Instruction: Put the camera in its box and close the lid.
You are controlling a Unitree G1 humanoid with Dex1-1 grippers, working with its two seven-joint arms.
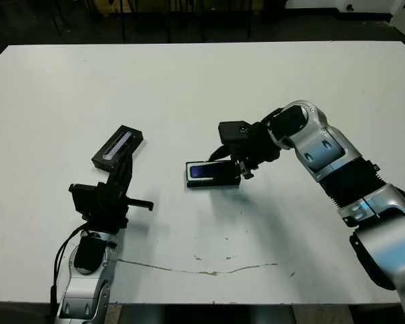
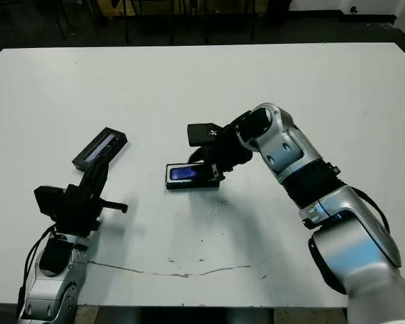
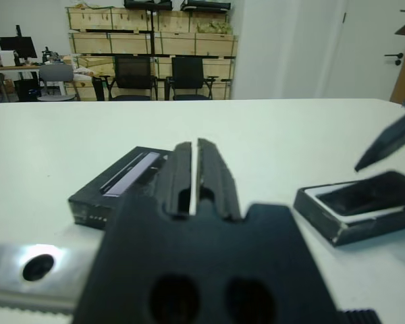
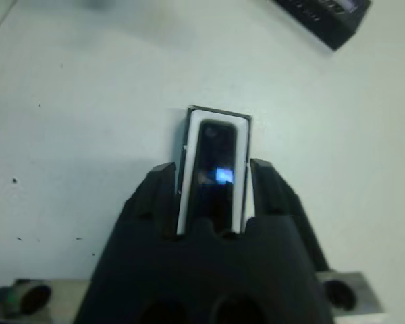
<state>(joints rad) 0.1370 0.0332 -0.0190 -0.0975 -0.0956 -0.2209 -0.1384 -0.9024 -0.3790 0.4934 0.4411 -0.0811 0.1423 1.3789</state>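
The camera point(image 4: 214, 172), a slim black bar with a small bluish glowing panel, lies inside the box point(image 1: 189, 173), a shallow black tray with white lining, near the table's middle. My right gripper point(image 1: 232, 166) is open just above the box's right end, one finger on each side of it. The lid point(image 1: 117, 146), black with a pale grey window strip, lies apart on the table to the left. My left gripper point(image 1: 125, 159) points at the lid from the near side, fingers point(image 3: 216, 172) pressed almost together with nothing between them.
A thin brownish crack or line point(image 1: 209, 271) runs across the white table point(image 1: 270, 81) near its front edge. Beyond the table, the left wrist view shows office chairs point(image 3: 155, 75) and stacked wooden crates point(image 3: 148, 40).
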